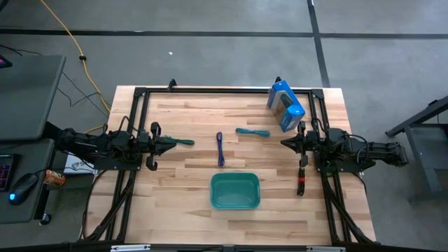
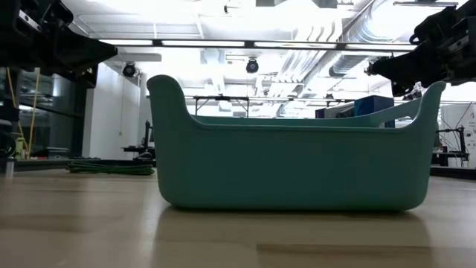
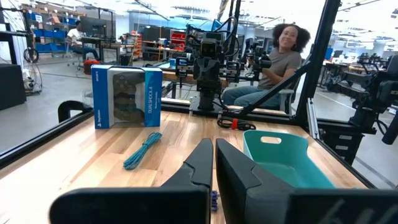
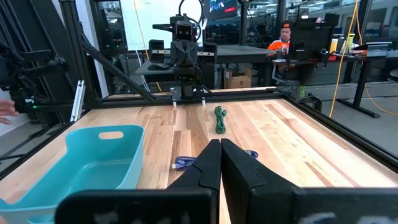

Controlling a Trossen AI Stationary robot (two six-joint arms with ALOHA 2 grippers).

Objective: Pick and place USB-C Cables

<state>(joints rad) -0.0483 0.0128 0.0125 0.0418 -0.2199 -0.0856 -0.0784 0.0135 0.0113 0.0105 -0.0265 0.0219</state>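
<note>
Wooden table (image 1: 189, 199): green cable (image 1: 184, 142) just beside left tool (image 1: 170, 143); both tools seemingly narrow.

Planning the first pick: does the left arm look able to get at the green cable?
Probably yes: the green cable lies on bare wood just ahead of the left gripper, with nothing between them.

I see a teal tub (image 1: 235, 192) near the worktop's (image 1: 189, 210) front edge — a blue box (image 1: 285, 106) at the far right corner — a seated person (image 3: 277, 65) beyond.
</note>
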